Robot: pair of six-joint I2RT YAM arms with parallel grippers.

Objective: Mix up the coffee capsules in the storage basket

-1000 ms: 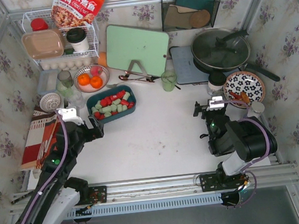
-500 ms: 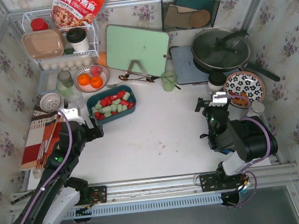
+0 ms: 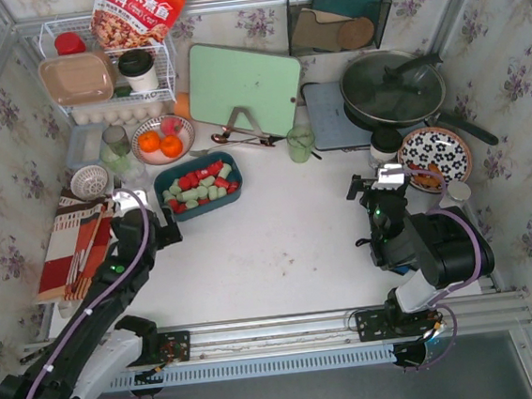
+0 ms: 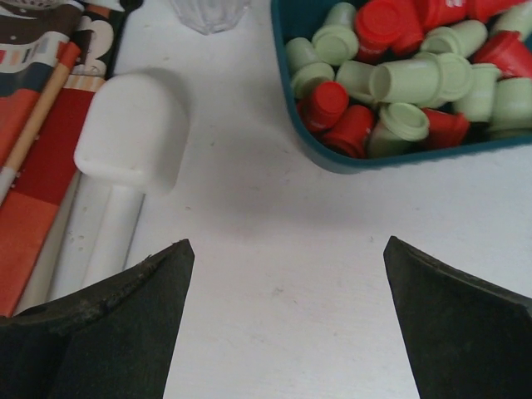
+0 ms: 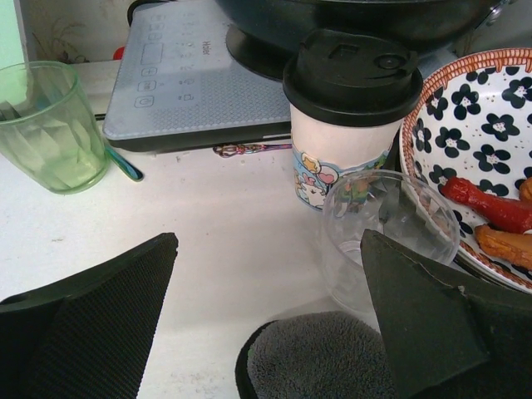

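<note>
The teal storage basket (image 3: 199, 184) sits left of centre on the table, red and green coffee capsules (image 4: 399, 79) jumbled inside. The left gripper (image 4: 283, 324) hovers just near of it, spread wide, holding nothing; the right gripper (image 5: 266, 307) waits apart, likewise wide.

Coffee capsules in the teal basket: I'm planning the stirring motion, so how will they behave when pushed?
The coffee capsules look small and light, so they would probably slide and tumble easily. Their tapered round bodies lie at mixed angles, so they may roll. Heaped near the basket rim, some could spill over.
</note>
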